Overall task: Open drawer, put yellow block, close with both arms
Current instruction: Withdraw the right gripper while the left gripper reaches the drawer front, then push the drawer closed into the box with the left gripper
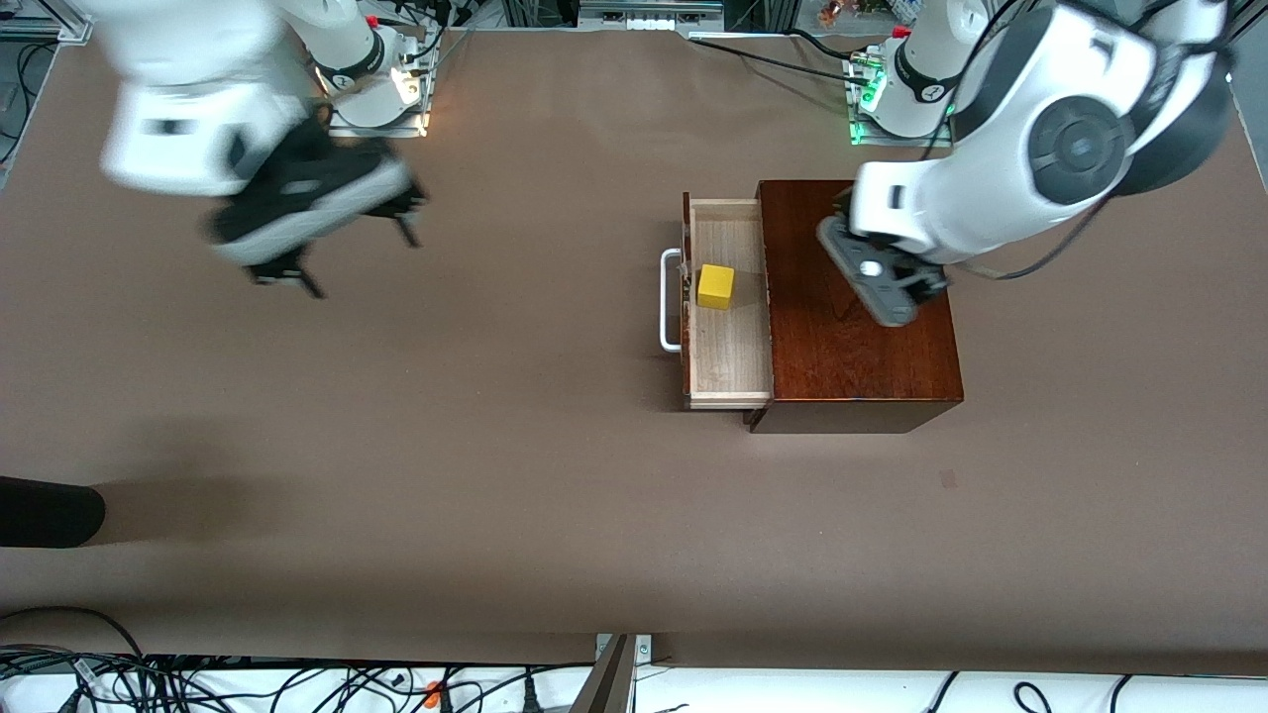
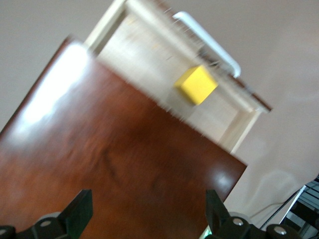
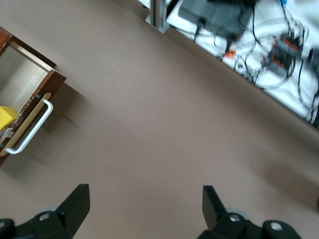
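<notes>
The drawer (image 1: 728,317) stands pulled out of the dark mahogany box (image 1: 862,356), its white handle (image 1: 670,300) toward the right arm's end of the table. The yellow block (image 1: 715,286) lies in the drawer's tray. My left gripper (image 1: 877,287) hovers over the box top, open and empty; its wrist view shows the box top (image 2: 114,164), the block (image 2: 196,85) and the gripper (image 2: 147,211). My right gripper (image 1: 362,259) is open and empty over bare table, well away from the drawer. Its wrist view shows the gripper (image 3: 144,204), the handle (image 3: 32,129) and the block (image 3: 6,117).
A black object (image 1: 50,510) lies at the table's edge at the right arm's end, nearer the front camera. Cables (image 1: 297,683) run along the front edge below the table. The arm bases stand at the table's top edge in the front view.
</notes>
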